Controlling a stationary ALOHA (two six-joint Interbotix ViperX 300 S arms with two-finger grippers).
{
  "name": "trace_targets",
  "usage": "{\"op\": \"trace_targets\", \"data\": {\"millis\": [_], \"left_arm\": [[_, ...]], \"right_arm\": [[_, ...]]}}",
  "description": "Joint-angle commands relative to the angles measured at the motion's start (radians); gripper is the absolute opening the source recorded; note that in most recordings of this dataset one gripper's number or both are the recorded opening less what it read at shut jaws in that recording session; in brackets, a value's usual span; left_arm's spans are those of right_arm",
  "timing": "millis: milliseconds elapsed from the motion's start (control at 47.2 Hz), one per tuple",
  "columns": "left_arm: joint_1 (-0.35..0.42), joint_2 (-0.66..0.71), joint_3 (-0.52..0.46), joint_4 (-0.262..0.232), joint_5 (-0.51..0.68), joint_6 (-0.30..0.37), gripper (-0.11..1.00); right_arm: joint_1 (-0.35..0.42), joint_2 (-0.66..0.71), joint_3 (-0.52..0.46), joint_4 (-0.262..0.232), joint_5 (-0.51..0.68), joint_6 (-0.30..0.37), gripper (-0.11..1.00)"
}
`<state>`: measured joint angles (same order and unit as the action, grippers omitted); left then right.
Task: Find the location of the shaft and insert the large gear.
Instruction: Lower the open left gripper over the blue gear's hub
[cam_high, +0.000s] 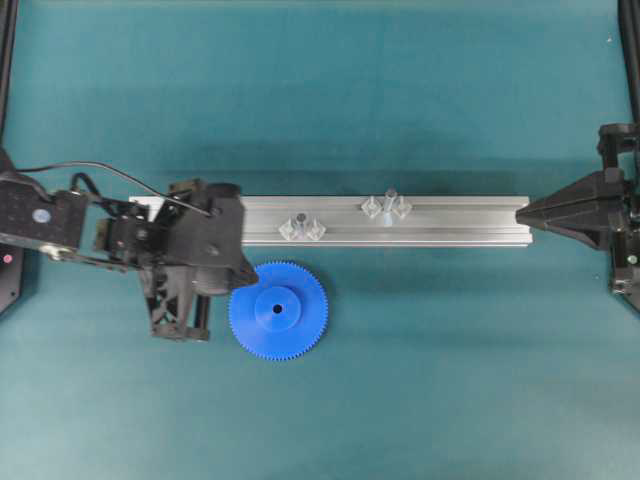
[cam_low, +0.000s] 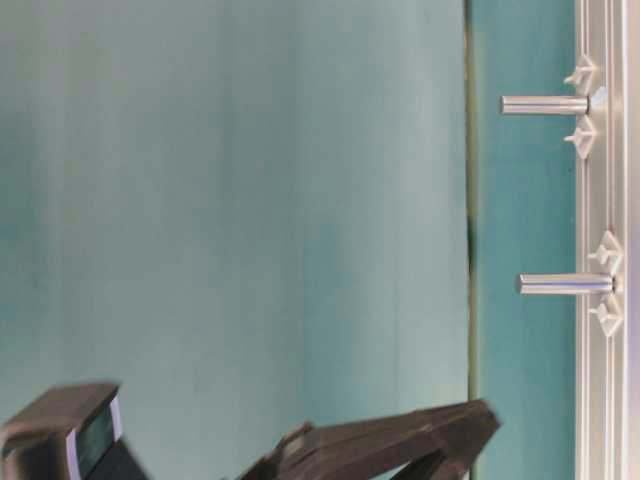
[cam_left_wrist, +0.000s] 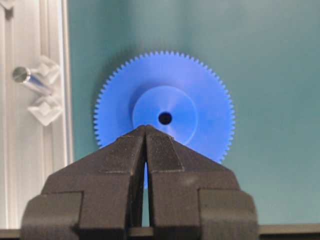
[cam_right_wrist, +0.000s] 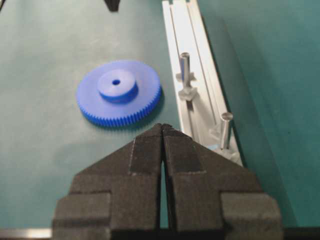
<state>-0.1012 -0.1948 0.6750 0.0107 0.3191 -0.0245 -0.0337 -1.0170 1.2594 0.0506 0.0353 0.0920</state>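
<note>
The large gear (cam_high: 278, 310), a bright blue toothed disc with a raised hub, lies flat on the teal mat just in front of the rail; it also shows in the wrist views (cam_left_wrist: 205, 95) (cam_right_wrist: 120, 97). The shaft (cam_high: 389, 203) stands upright on the rail between two clear diamond pieces, and is the nearer pin (cam_right_wrist: 225, 131) in the right wrist view. My left gripper (cam_high: 250, 273) (cam_left_wrist: 145, 127) is shut and empty, its tips by the gear's left rim. My right gripper (cam_high: 522, 212) (cam_right_wrist: 163, 126) is shut and empty, pointing at the rail's right end.
The silvery aluminium rail (cam_high: 450, 225) runs left to right across the middle. A similar silvery pin (cam_high: 300, 219) (cam_left_wrist: 30, 80) stands on it left of the shaft, close to the gear. Black frame posts stand at the far left and right edges.
</note>
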Motion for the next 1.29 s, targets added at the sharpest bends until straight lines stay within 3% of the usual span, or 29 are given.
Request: {"op": "trace_targets", "data": {"millis": [0, 1272], "left_arm": [[-0.006, 0.014, -0.054, 0.002, 0.018, 0.0, -0.02], [-0.032, 0.33, -0.356, 0.002, 0.39, 0.003, -0.01]], "right_arm": [[-0.002, 0.003, -0.006, 0.0, -0.005, 0.009, -0.02], [-0.002, -0.018, 0.015, 0.0, -0.005, 0.011, -0.02]]}}
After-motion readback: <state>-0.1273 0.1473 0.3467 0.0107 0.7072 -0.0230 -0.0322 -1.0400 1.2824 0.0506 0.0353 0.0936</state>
